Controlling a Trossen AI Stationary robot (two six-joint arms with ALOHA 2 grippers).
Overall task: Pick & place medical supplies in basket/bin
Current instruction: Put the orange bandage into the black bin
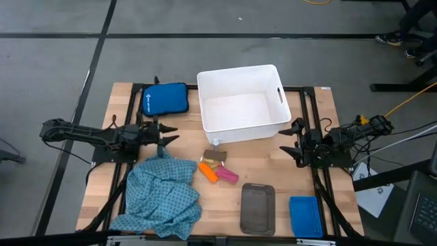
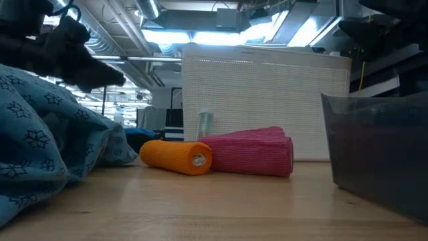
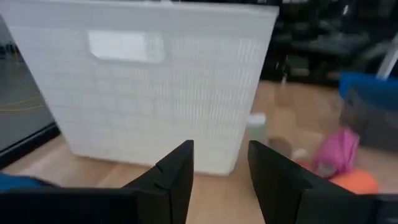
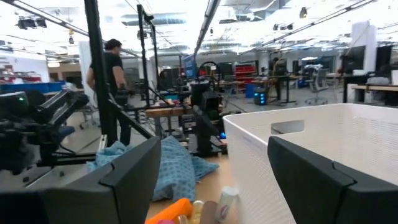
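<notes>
**Table layout, seen from above**

Tub [image 1: 242, 102] sits at the far middle, zip pouch [image 1: 164, 100] just beside it on the left. Nearer, approx. centre — two small rolls [image 1: 218, 173] touching each other, w/ two more rolls and a small vial between them and the tub. Cloth [image 1: 162, 197] lies heaped at near left. Near right: flat tray [image 1: 257, 208], then the small basket [image 1: 305, 216] right of it — apart, not touching.
</notes>
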